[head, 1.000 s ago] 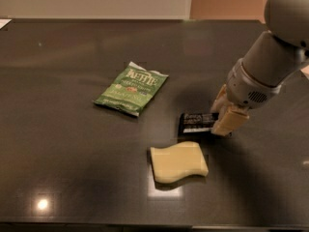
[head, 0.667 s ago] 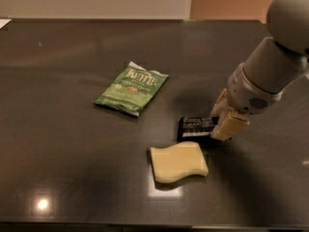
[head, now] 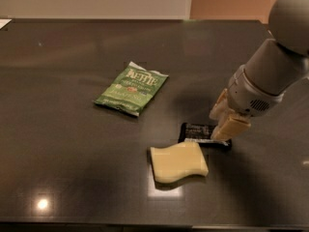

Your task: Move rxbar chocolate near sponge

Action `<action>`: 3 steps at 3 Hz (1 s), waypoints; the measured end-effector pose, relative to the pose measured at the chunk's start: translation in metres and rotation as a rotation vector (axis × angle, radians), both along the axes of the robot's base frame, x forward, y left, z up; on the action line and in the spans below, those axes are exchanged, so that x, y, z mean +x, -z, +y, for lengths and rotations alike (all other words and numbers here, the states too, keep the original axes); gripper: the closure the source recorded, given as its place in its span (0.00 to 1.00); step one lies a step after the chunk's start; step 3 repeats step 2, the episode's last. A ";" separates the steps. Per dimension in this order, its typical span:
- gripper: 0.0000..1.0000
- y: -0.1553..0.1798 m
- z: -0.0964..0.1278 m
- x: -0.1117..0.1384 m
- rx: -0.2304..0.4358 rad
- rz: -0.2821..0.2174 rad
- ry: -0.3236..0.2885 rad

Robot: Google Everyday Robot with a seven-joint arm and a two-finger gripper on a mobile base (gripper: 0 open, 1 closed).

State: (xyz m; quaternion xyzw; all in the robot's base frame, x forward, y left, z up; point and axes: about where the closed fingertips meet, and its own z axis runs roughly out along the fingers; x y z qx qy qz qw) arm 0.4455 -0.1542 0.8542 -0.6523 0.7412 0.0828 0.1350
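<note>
The rxbar chocolate (head: 199,132), a small flat black wrapper with white lettering, lies flat on the dark table just behind the sponge's far right corner, touching or almost touching it. The sponge (head: 177,162) is a pale yellow wavy-edged block at front centre. My gripper (head: 217,126) comes down from the right over the bar's right end. Its two tan fingers (head: 231,126) stand apart, and the nearer one overlaps the bar's right end.
A green Kettle chip bag (head: 133,88) lies to the left and further back. The dark table (head: 72,153) spreads wide to the left and to the back. My grey arm (head: 270,76) fills the right side above the table.
The bar and my gripper have shifted a little toward the front, closer to the sponge. The sponge and the chip bag have not moved.
</note>
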 end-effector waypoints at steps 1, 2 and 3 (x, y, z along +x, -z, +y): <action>0.00 0.000 0.001 0.000 0.000 0.000 -0.002; 0.00 0.000 0.001 0.000 0.000 0.000 -0.002; 0.00 0.000 0.001 0.000 0.000 0.000 -0.002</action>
